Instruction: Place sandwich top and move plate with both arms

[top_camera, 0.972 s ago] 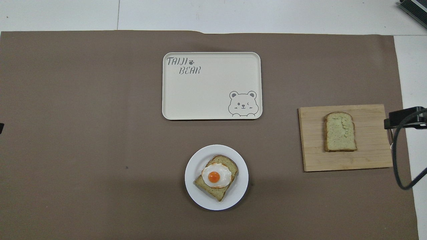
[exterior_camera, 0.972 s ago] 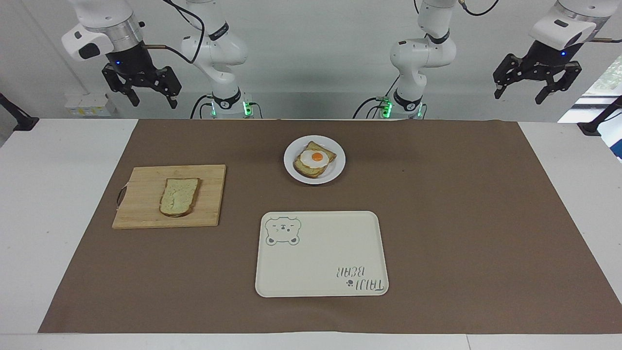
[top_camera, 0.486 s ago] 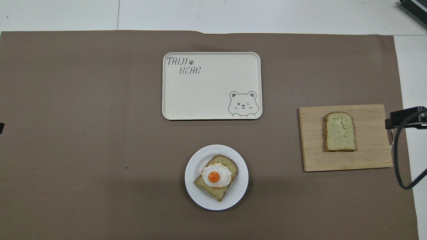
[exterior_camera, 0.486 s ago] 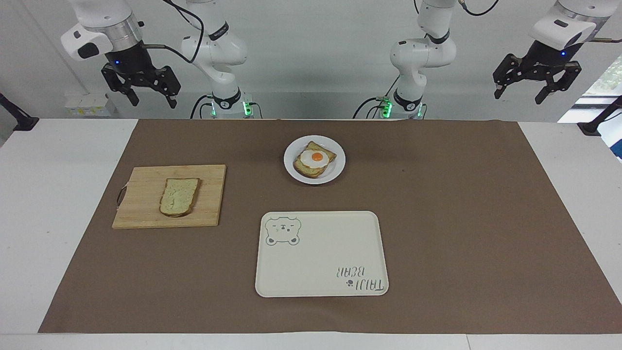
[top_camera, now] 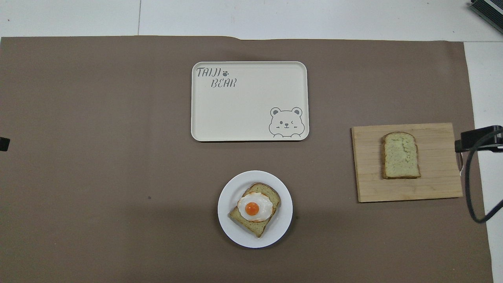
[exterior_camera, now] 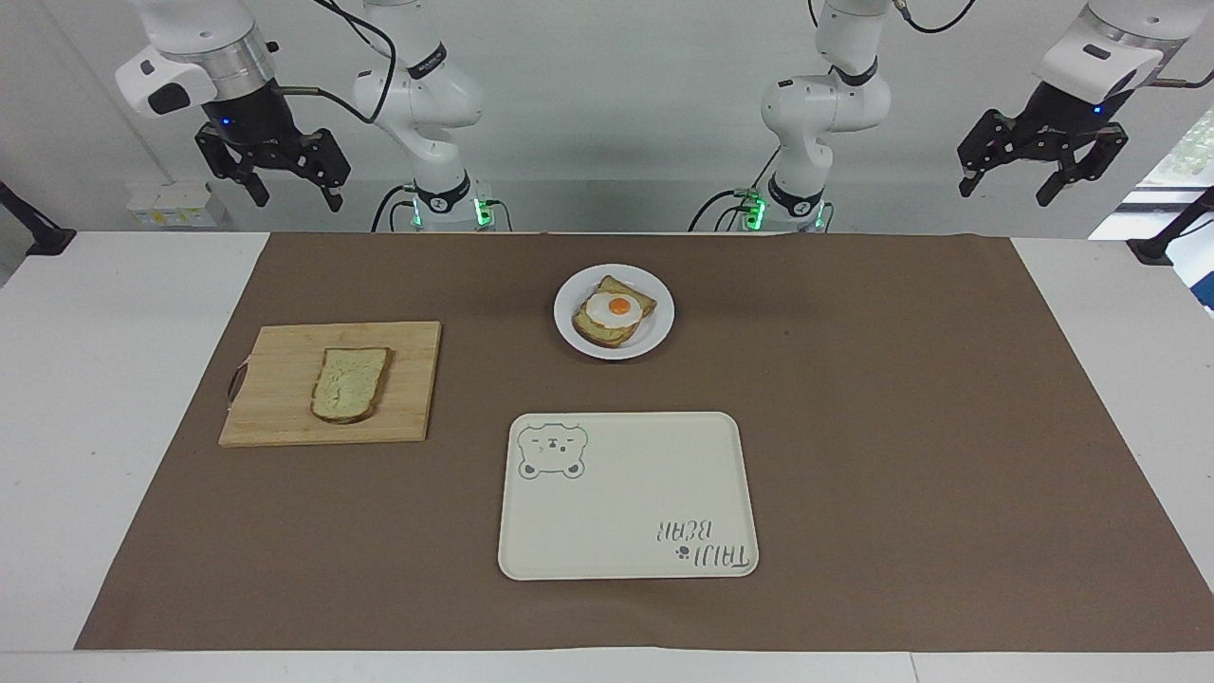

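Sandwich top (exterior_camera: 350, 383), a single plain bread slice with pale yellowish-green crumb, a brown crust and one rounded end, lay flat on one rectangular wooden cutting board (exterior_camera: 285, 408) with visible plank grain, which sat on the brown mat (exterior_camera: 901, 427) toward the right arm's end of the desk. One small round glossy white plate (exterior_camera: 656, 332) stood near the mat's edge closest to the robots, about midway along it, and carried a second slice of toast (exterior_camera: 596, 332) topped with one fried egg (exterior_camera: 615, 308), its yolk a bright orange disc in a ragged white. One cream rectangular tray (exterior_camera: 626, 493) with rounded corners, a bear drawing in one corner and lettering in the corner diagonal to it, lay farther from the robots than the plate, near the mat's middle, with nothing on it. Plate, tray and board were well apart from one another, with bare matte mat between the board and the plate. Two white jointed arms hung raised at the robots' edge of the desk: the right gripper (exterior_camera: 285, 194) was high above the board's handle end, about midway along the mat's side at that arm's end, jaws spread wide and holding nothing; the left gripper (exterior_camera: 1005, 188) was over the other end of the desk, likewise spread wide and unladen.
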You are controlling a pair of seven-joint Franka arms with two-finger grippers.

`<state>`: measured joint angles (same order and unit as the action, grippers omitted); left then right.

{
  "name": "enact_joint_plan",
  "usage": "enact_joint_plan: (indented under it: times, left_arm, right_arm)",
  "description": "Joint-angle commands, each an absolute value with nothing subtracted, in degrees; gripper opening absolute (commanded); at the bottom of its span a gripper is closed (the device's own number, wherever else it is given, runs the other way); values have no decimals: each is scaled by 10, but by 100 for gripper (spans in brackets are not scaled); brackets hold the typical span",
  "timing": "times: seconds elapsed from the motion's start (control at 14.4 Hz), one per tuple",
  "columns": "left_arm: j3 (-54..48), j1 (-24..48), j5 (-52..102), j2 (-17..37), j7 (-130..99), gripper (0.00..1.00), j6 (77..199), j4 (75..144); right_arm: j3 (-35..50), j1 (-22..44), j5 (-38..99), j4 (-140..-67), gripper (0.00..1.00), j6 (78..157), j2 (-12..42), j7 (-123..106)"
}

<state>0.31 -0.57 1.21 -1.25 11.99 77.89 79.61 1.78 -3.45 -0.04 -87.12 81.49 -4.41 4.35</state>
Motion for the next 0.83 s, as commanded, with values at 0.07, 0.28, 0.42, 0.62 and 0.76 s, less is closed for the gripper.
enact_joint_plan:
  times: [0.07,0.28,0.42,0.62,0.76]
  left_arm:
    - [-5,-15,19,-3,113,100,771,773]
    - [-5,-15,19,0,114,100,770,773]
    - [-4,-15,21,-6,114,100,774,776]
    - [-4,-15,21,-7,114,100,777,777]
    - [-4,-15,20,-8,120,100,773,778]
  right_arm:
    - [18,-42,11,-881,100,815,-54,32]
    - [18,-42,11,-881,100,813,-54,29]
    - [16,-44,13,-882,100,811,-54,25]
    - [16,-43,13,-900,100,814,-67,25]
    - [15,-44,13,-925,100,826,-82,24]
